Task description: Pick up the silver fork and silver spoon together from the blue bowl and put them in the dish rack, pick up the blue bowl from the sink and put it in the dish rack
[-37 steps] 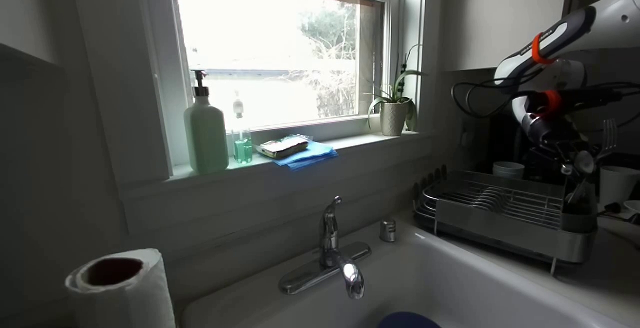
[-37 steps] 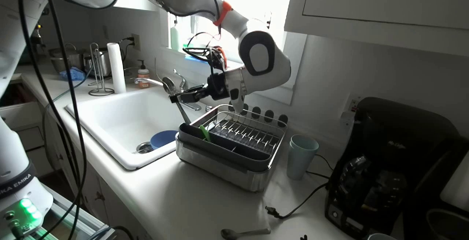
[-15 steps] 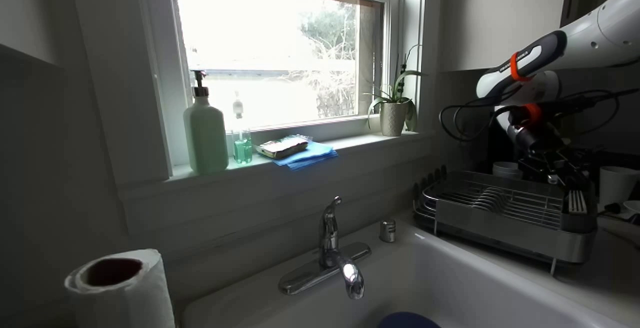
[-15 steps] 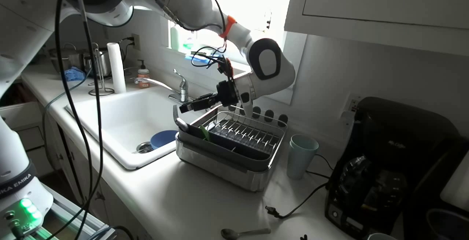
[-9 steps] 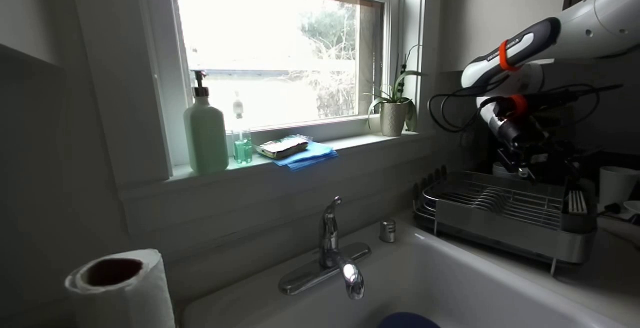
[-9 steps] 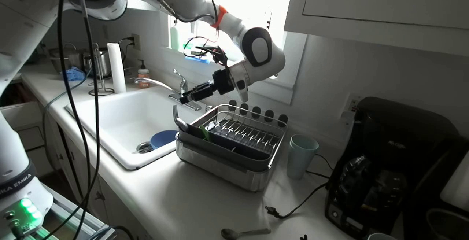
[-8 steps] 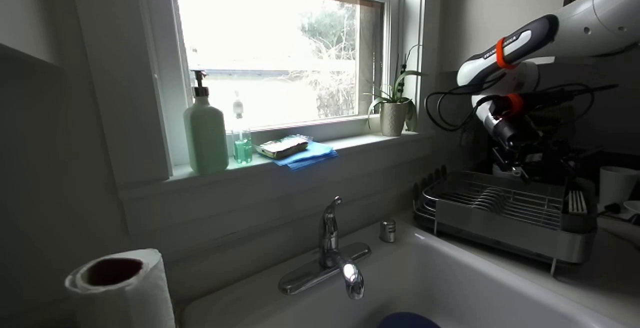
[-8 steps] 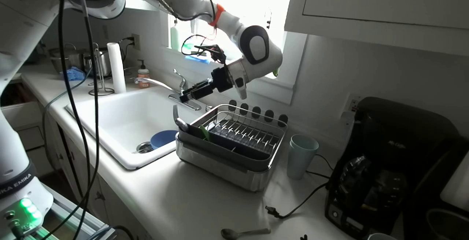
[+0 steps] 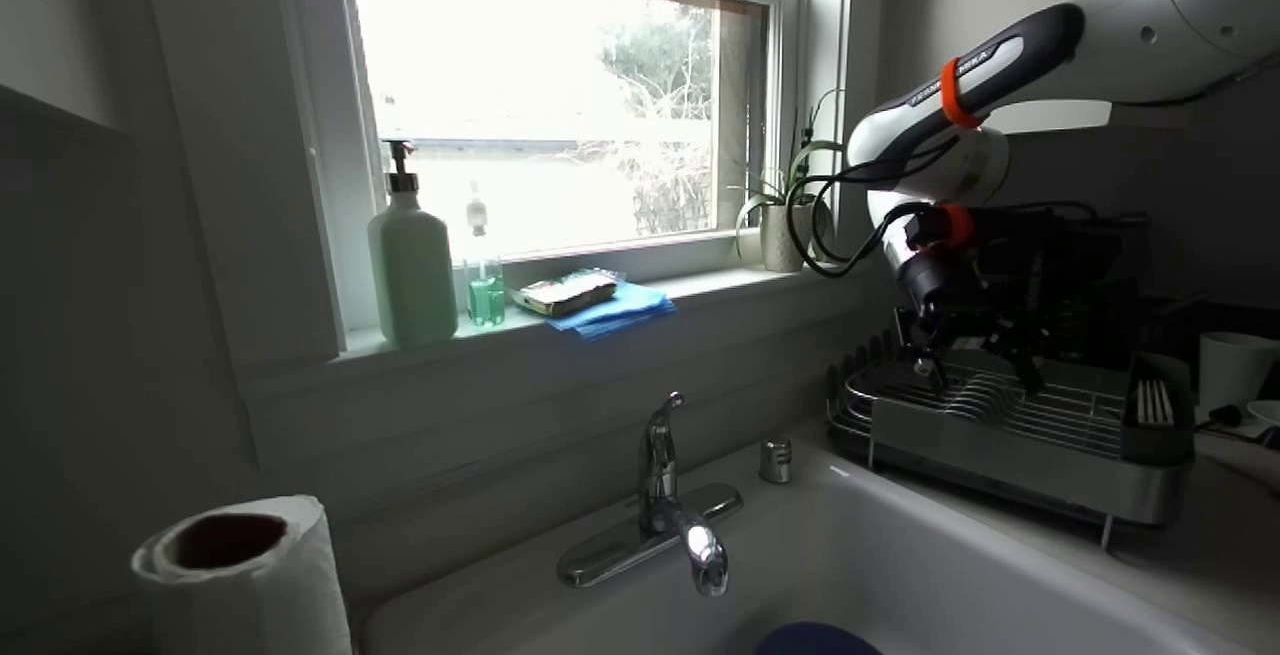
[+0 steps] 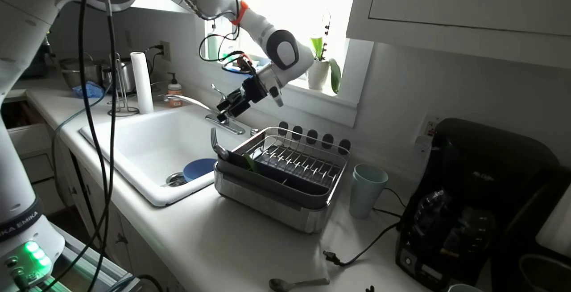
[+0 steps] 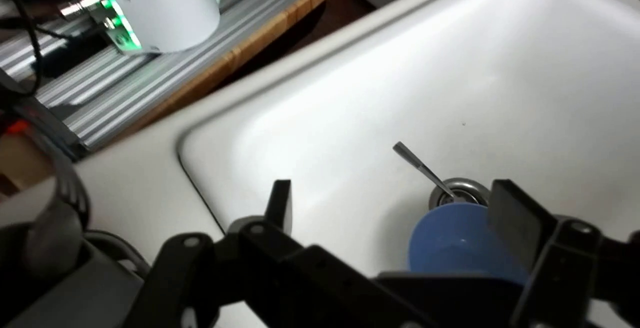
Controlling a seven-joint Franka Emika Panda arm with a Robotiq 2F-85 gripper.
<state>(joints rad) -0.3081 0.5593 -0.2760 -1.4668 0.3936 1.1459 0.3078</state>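
Note:
The silver fork [image 10: 214,137] and silver spoon [image 10: 221,151] stand together, leaning, in the dark cutlery holder at the sink end of the dish rack [image 10: 263,211]. Down in the white sink [image 10: 154,142] sits the blue bowl [image 10: 198,170], beside the drain; in the wrist view the bowl [image 11: 457,243] shows partly behind one finger. My gripper [image 11: 392,188] is wide open with nothing between its pads. In an exterior view my gripper [image 10: 221,111] hangs high above the sink's faucet side, apart from bowl and rack.
Another metal utensil [image 11: 420,165] lies at the drain, its far end hidden by the bowl. A chrome faucet [image 9: 665,515] stands behind the basin. Cups [image 10: 368,189], a coffee maker [image 10: 464,203] and a loose spoon [image 10: 298,284] are on the counter.
Fork and spoon have gone from my grip into the rack's cutlery holder. Since then my gripper has opened wide and moved away from them, over toward the window and sink.

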